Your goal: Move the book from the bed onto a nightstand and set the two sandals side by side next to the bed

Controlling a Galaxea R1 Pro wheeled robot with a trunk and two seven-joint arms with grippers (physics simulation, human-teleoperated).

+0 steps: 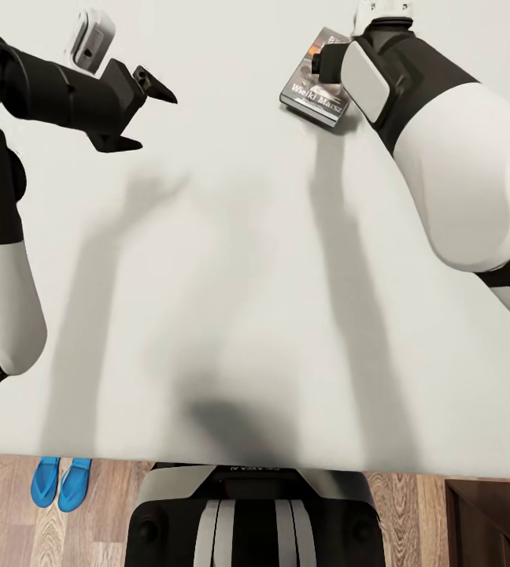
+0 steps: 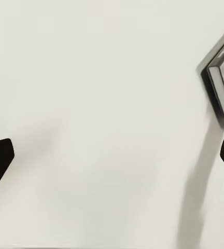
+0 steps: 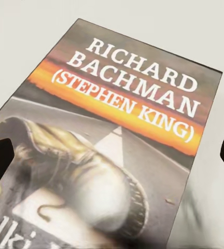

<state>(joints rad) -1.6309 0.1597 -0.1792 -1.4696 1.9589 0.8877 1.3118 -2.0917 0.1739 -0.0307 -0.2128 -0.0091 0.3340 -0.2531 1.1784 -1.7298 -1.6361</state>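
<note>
Wood-plank floor [image 1: 412, 512]; dark-brown cabinet corner [image 1: 495, 524] beside it.

One book [image 1: 315, 83] lies on one bed [image 1: 239, 299], two blue sandals [image 1: 62, 482] sit on the floor, one dark cabinet corner [image 1: 495, 524] shows, and two grippers, left [image 1: 149, 118] and right [image 3: 112, 155].

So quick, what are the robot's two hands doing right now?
Left gripper: open, holding nothing, over the bed.
Right gripper: open, right above the book, not gripping it.
</note>
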